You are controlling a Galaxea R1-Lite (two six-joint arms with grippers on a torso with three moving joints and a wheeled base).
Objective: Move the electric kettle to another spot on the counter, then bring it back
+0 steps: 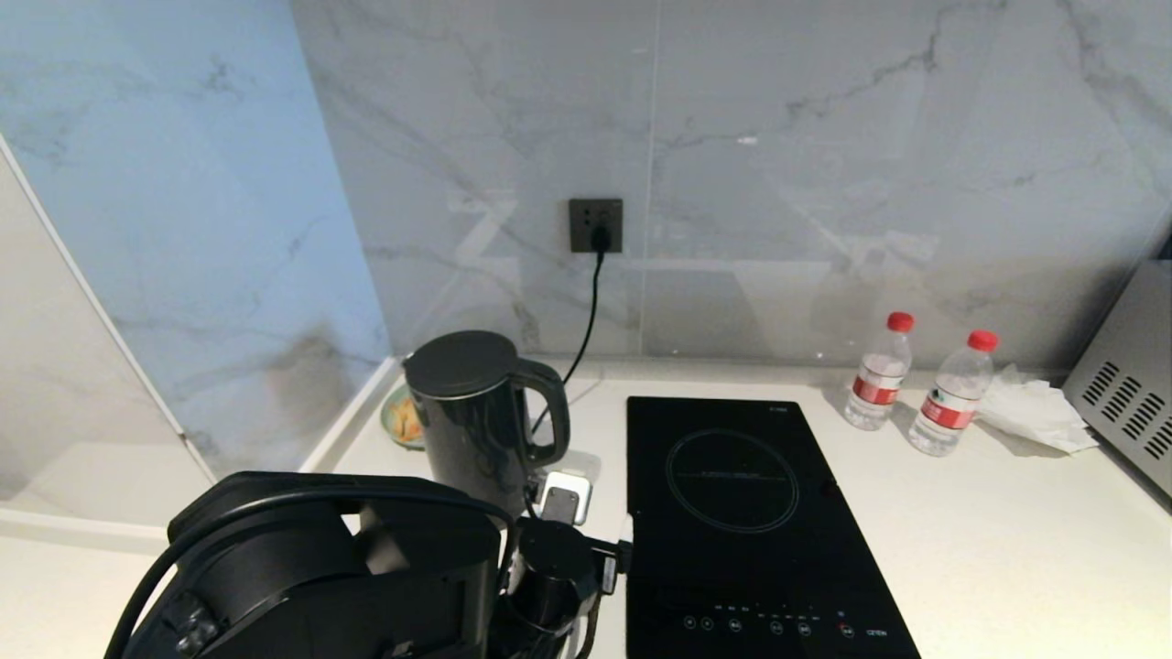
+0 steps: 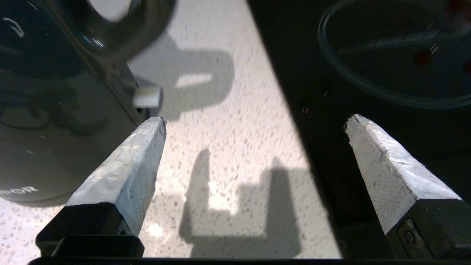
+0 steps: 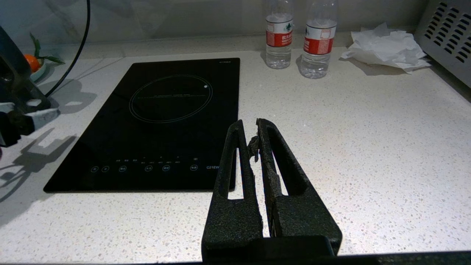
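The electric kettle (image 1: 472, 412) stands upright at the back left of the counter (image 1: 1007, 540), its loop handle turned toward the hob. In the left wrist view its glossy black wall (image 2: 55, 110) fills one side, with the pale switch (image 2: 147, 96) at its foot. My left gripper (image 2: 254, 118) is open just beside the kettle's base, low over the counter. One finger (image 2: 125, 173) lies close to the kettle wall and the other (image 2: 390, 173) is over the hob; nothing is between them. In the head view the left gripper (image 1: 595, 522) sits below the handle. My right gripper (image 3: 250, 123) is shut and empty over the counter.
An inset black hob (image 1: 742, 513) lies right of the kettle. Two water bottles (image 1: 879, 371) and a crumpled tissue (image 1: 1035, 412) stand at the back right beside a grey vented appliance (image 1: 1131, 384). A cord hangs from the wall socket (image 1: 595, 224). A small dish (image 1: 401, 419) sits behind the kettle.
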